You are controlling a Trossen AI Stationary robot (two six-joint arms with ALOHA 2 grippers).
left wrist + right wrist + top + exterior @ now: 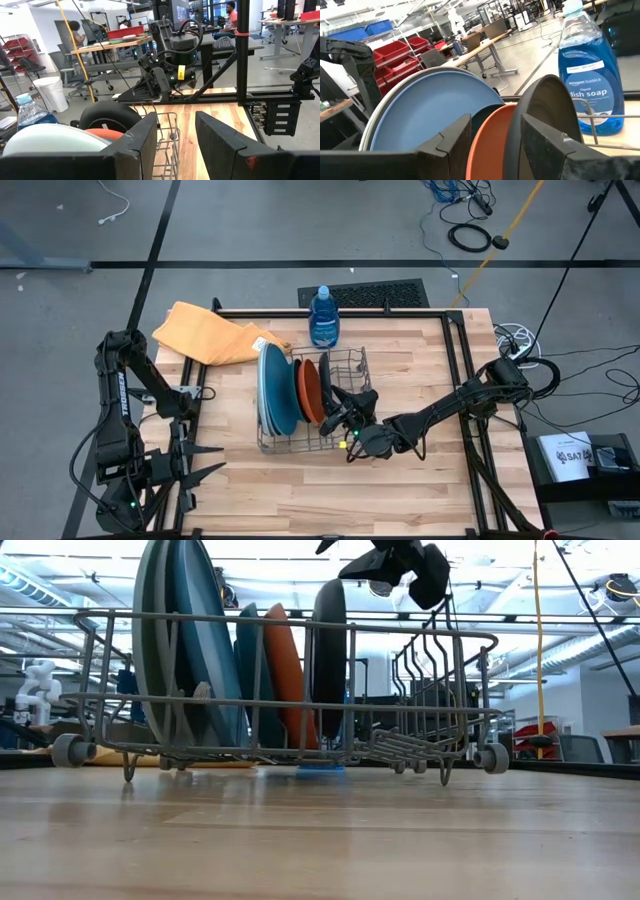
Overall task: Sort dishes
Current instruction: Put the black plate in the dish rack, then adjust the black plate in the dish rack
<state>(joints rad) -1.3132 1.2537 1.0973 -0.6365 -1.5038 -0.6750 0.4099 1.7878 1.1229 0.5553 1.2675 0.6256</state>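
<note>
The wire rack [345,370] stands mid-table. Several plates stand on edge in its slots: a grey one [150,640], a blue one [205,650], a dark teal one [245,670], an orange one [285,670] and a black one [330,660]. My right gripper [343,415] is open just above the rack. In the right wrist view [492,145] its fingers stand over the rims of the orange plate [490,135] and the black plate [547,100] without touching them. My left gripper [175,145] is open and empty at the table's left edge [200,395], facing the rack.
A blue dish soap bottle [323,318] stands at the table's far edge behind the rack. An orange cloth [215,335] lies at the far left corner. The rack's right part [430,670] holds no plates. Bare wood [330,490] lies near the front edge.
</note>
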